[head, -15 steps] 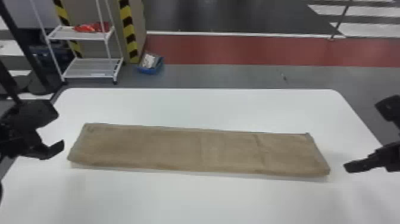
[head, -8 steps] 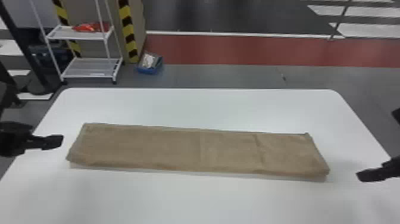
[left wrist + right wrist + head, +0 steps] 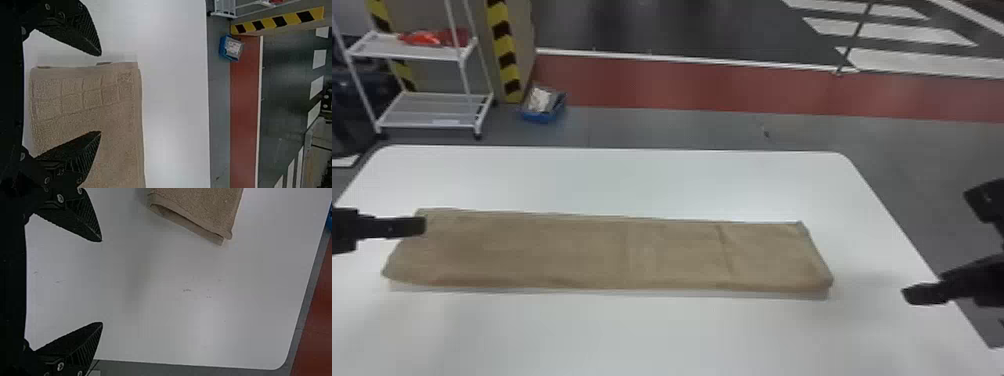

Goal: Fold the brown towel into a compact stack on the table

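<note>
The brown towel (image 3: 612,252) lies on the white table as a long, flat folded strip running left to right. My left gripper (image 3: 422,226) is at the strip's left end in the head view. From the left wrist, my left gripper (image 3: 101,93) stands open, its two fingers apart over the end of the towel (image 3: 117,117), holding nothing. Off the towel's right end is my right gripper (image 3: 907,294). The right wrist view has my right gripper (image 3: 102,281) wide open above bare table, with the towel's layered end (image 3: 199,211) some way from the fingers.
The white table (image 3: 632,340) has rounded far corners. Beyond it on the floor stand a white shelf rack (image 3: 427,110) and a blue bin (image 3: 542,105) at the back left, beside a post with yellow and black stripes (image 3: 504,52).
In the head view, my left gripper has moved inward to the towel's left end. My right gripper first shifted away from the towel's right end. The towel itself looks unchanged.
</note>
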Controlling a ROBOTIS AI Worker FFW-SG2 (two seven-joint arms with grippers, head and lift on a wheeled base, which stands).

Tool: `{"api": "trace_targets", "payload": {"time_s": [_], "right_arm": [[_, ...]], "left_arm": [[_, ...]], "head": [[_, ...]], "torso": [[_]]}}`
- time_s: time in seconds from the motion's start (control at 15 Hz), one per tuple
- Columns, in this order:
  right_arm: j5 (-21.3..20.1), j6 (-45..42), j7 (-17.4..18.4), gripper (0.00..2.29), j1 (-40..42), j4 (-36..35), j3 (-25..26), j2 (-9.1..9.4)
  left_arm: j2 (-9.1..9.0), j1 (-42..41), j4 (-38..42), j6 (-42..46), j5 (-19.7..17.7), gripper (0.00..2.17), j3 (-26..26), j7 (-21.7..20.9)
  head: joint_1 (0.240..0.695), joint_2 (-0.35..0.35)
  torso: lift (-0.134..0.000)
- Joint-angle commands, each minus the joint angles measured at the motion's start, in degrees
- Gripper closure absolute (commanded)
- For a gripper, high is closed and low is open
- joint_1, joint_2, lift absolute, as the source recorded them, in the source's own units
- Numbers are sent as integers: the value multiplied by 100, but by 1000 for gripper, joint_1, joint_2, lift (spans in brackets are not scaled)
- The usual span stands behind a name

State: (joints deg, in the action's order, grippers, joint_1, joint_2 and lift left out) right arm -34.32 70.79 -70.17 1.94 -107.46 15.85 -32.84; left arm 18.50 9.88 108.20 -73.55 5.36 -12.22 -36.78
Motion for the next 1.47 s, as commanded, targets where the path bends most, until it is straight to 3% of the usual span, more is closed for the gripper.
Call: {"api": "trace_targets", "payload": {"time_s": [0.0,0.53,1.27,1.4], "right_arm": [[84,-34,3,134,149,-47,146,-82],[198,-245,12,134,518,-56,419,-65],[312,-403,12,134,826,-214,682,-21],[312,-403,12,134,826,-214,691,-21]], "left_arm": [[-65,216,-352,29,9,211,158,145],[-109,498,-1319,521,220,265,466,567],[-92,498,-1618,591,326,275,475,532],[-83,498,-1688,591,308,454,466,488]], "head": [[695,-166],[695,-190],[695,-181],[695,-182]], "torso": [[-124],[-124],[-124],[-124]]}}
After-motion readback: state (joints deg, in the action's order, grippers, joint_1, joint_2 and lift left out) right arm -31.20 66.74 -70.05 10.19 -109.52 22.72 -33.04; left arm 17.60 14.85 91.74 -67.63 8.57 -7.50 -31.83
